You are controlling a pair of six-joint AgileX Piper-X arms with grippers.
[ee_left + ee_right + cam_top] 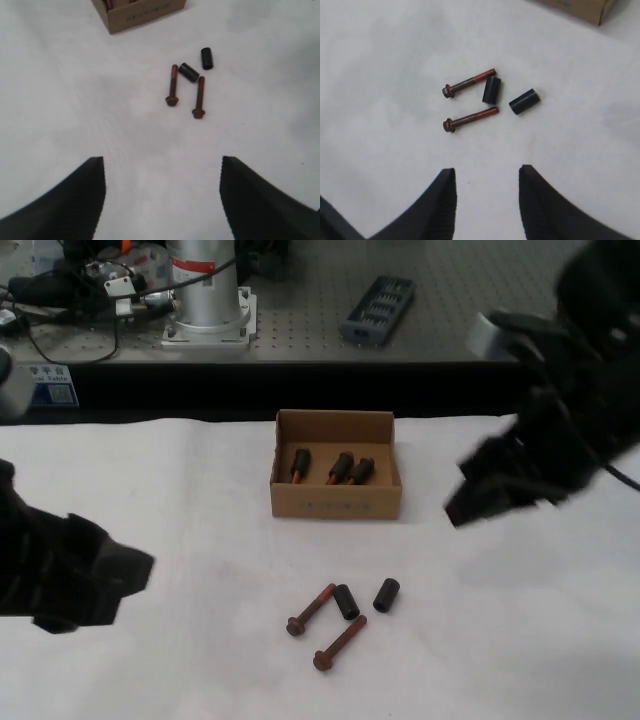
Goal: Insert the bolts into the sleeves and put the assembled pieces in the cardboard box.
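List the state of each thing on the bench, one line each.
cardboard box, open, upright
assembled pieces, three, lying inside the box
bolts, two, lying loose, unsleeved
sleeves, two, lying on their sides, no bolt in them
left tool, open, empty
right tool, open, empty

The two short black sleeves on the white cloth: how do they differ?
The inner black sleeve lies at the tips of the two rust-red bolts and seems to touch one; the outer black sleeve lies apart on the white cloth. The inner one is turned across the bolts' line; the outer one runs about parallel to them. Both lie on their sides, empty, outside the brown cardboard box.
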